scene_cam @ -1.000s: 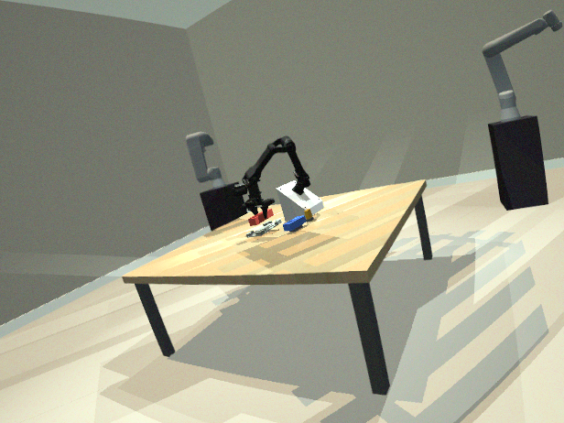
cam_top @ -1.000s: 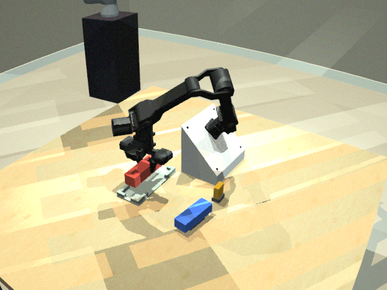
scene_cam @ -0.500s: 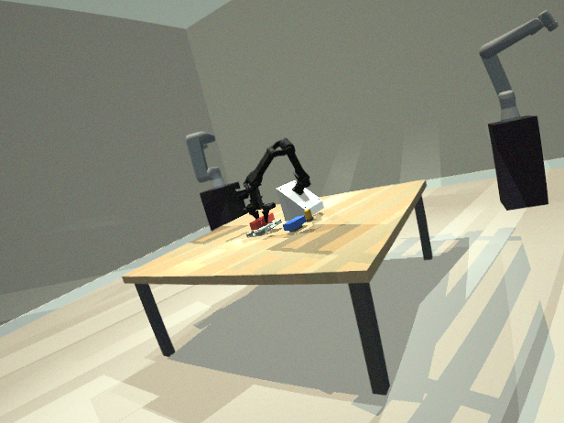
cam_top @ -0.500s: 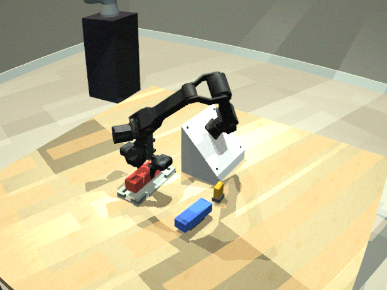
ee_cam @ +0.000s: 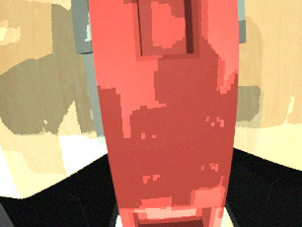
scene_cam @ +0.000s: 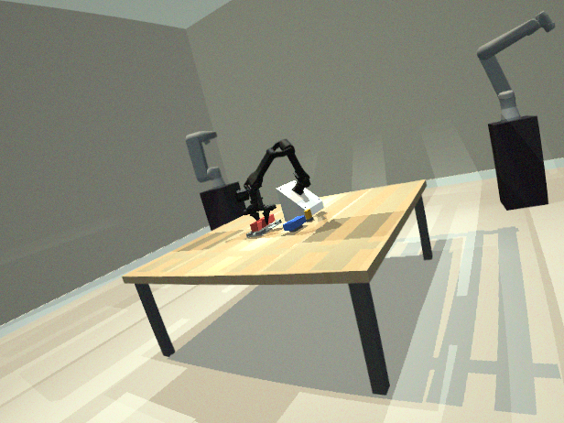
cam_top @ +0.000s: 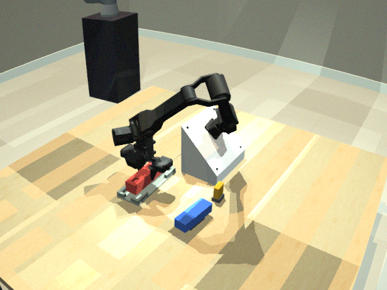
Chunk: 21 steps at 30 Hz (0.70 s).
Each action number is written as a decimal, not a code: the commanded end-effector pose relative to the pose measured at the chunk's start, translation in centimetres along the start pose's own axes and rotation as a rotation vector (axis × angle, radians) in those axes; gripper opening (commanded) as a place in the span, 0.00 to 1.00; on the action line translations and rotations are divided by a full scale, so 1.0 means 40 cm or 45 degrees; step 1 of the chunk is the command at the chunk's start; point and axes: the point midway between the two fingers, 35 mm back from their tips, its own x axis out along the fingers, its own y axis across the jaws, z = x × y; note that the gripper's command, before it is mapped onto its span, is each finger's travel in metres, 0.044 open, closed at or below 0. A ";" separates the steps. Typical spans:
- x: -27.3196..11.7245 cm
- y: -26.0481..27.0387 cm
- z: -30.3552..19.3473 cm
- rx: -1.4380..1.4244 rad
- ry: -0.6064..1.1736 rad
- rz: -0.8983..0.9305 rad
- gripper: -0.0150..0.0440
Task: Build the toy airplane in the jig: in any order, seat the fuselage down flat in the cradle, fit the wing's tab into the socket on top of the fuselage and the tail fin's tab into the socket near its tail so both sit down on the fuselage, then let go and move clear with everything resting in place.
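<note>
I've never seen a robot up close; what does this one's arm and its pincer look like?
The matte black jointed arm has slim straight links, chunky rounded joints and one link with an open gap. Its black pincer has two dark fingers that taper toward their tips. I see no bright markings on it.

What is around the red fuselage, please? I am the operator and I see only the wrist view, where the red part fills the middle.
Observer: In the top view, the blue wing lies apart from the red fuselage, on the table.
Operator: And where is the tail fin, please?
Observer: The yellow tail fin stands upright near one end of the wing.
Operator: Is something bigger close by?
Observer: Yes, a white wedge-shaped block stands behind the tail fin.
</note>
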 end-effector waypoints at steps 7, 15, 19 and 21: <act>-0.001 0.000 0.001 -0.001 -0.001 -0.001 0.57; -0.001 0.000 0.001 -0.001 -0.001 -0.001 0.93; -0.001 0.000 0.001 -0.001 -0.001 -0.001 1.00; -0.001 0.000 0.001 -0.001 -0.001 -0.001 1.00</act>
